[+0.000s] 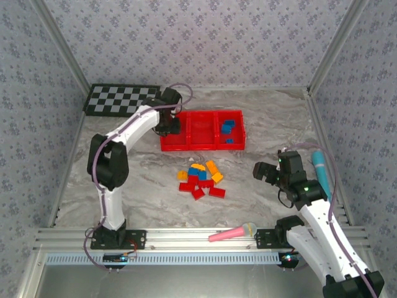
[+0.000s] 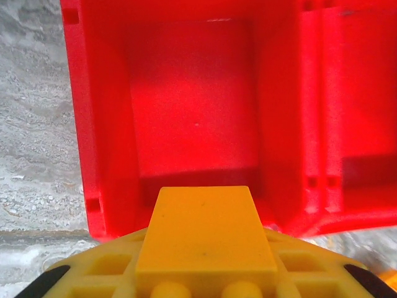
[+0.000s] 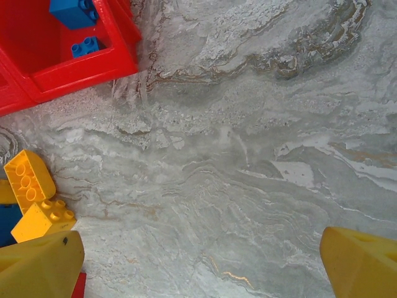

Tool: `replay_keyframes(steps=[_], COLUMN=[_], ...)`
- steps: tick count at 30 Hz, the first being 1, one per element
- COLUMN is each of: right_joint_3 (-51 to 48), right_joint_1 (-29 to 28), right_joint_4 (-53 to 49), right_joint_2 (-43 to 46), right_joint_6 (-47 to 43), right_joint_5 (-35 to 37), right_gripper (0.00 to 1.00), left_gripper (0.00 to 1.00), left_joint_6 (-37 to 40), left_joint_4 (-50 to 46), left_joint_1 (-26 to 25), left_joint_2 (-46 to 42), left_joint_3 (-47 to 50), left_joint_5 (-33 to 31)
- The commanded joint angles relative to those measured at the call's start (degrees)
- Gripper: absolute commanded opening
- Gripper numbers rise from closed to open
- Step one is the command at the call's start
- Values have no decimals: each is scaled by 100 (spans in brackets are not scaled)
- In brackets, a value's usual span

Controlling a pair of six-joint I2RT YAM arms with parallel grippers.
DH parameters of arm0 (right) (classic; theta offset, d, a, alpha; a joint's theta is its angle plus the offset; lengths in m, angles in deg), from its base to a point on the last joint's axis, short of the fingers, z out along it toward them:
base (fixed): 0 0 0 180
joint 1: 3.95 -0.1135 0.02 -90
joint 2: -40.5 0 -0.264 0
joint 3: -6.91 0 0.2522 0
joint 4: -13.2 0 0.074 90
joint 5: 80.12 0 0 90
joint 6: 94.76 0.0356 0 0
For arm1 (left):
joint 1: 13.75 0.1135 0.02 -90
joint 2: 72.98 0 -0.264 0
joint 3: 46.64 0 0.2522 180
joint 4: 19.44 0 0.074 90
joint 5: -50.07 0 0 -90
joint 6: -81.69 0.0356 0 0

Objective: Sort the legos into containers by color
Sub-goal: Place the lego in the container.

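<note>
Left pincer pinching an orange-yellow brick over the tray; right pincer spread wide above the table.

The left gripper (image 1: 167, 124) is closed on an orange-yellow brick (image 2: 205, 236) – the left wrist view shows it gripped between the yellow fingers (image 2: 93, 267), poised over the left compartment of the red tray (image 1: 201, 149). Blue bricks (image 1: 229, 127) lie in the right compartment. The loose legos (image 1: 200, 180) – red, blue and orange-yellow – sit in a cluster on the marbled table (image 3: 248, 155), just in front of the tray. The right gripper (image 1: 267, 172) hangs to the right of that cluster, its jaws far apart with only bare tabletop between them.
</note>
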Motion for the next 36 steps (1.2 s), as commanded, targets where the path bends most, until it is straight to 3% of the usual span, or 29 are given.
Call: replay_keyframes(steps=[1, 20, 26, 29, 33, 36], right_joint_3=[-53, -83, -102, -11, 151, 219], right_joint_1=[44, 47, 48, 81, 108, 142], right_joint_4=[-8, 85, 121, -19, -138, -12], right_joint_2=[47, 334, 342, 260, -2, -336], right_joint_6=[-82, -116, -122, -85, 63, 180], right_joint_5=[20, -76, -191, -277, -573, -779], right_gripper=[100, 100, 100, 100, 100, 100], left_gripper=[33, 43, 45, 53, 76, 86], left_joint_6=[61, 184, 151, 82, -35, -194], left_joint_4=[-304, -334, -45, 163, 300, 503], left_joint_1=[73, 127, 90, -31, -409, -804], left_joint_2=[113, 608, 157, -564, -1579, -2269], left_joint_3=[-388, -1037, -707, -189, 728, 1597], left_joint_5=[38, 72, 166, 197, 137, 170])
